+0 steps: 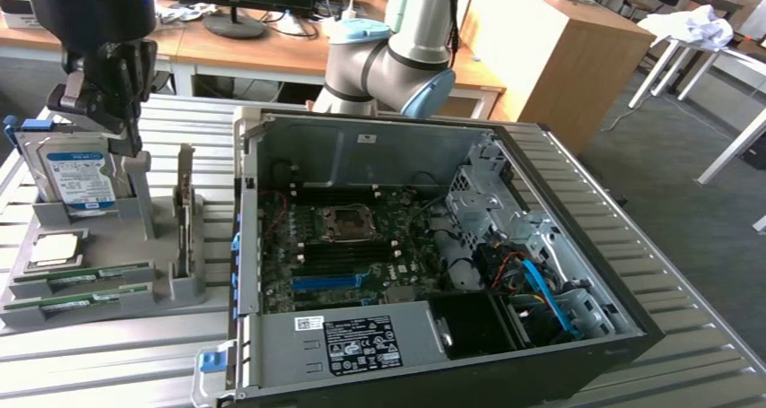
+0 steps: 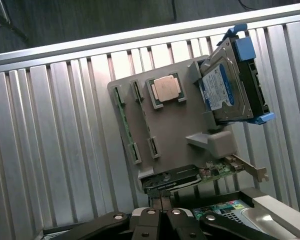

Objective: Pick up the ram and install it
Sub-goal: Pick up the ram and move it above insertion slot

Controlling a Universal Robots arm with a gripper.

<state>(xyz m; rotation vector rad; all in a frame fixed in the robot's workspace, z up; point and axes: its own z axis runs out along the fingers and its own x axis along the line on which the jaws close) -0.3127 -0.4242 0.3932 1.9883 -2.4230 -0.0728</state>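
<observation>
Ribbed metal table | gripper partly hides hard drive; its fingers pressed together, nothing between | grey holder carries drive, processor chip, upright card, ram lying in its slot | open computer case beside holder

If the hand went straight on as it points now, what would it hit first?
Probably the upright card in the grey holder; the hand points at its dark end, though depth is unclear.
</observation>
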